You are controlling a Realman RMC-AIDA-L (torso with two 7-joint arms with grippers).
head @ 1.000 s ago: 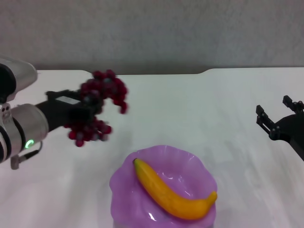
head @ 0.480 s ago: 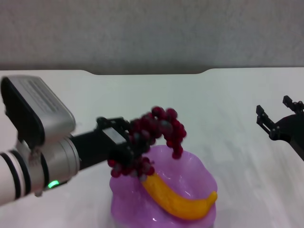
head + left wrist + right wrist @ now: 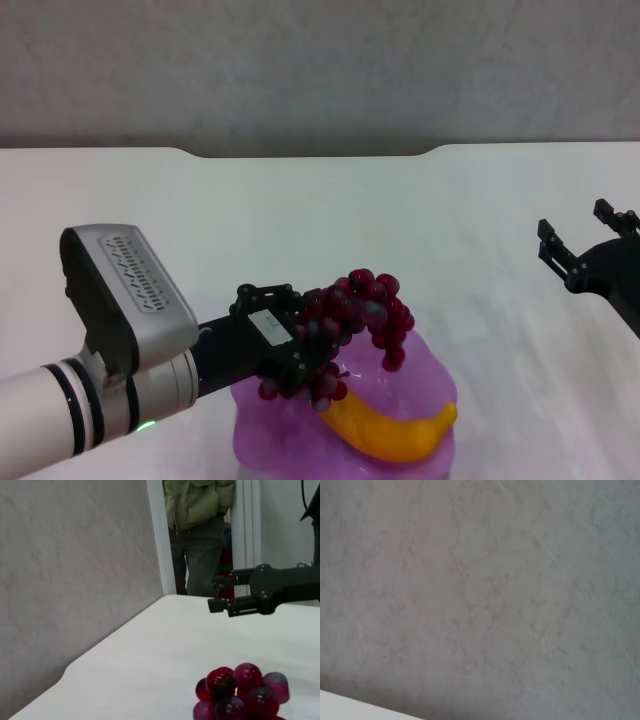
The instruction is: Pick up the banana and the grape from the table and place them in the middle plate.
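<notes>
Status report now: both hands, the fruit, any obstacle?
Left hand shut on grape bunch, above purple plate. Banana in plate. Right hand idle, open.

— We are losing the near edge of the middle plate (image 3: 420,355) below the head view, and the grape (image 3: 345,330) is covering the banana's (image 3: 395,432) stem end.

— We are also seeing the right hand (image 3: 578,262) cut off at the edge.

banana (image 3: 385,425) partly fills the middle plate (image 3: 262,445); the table (image 3: 330,215) beyond lies open.
</notes>
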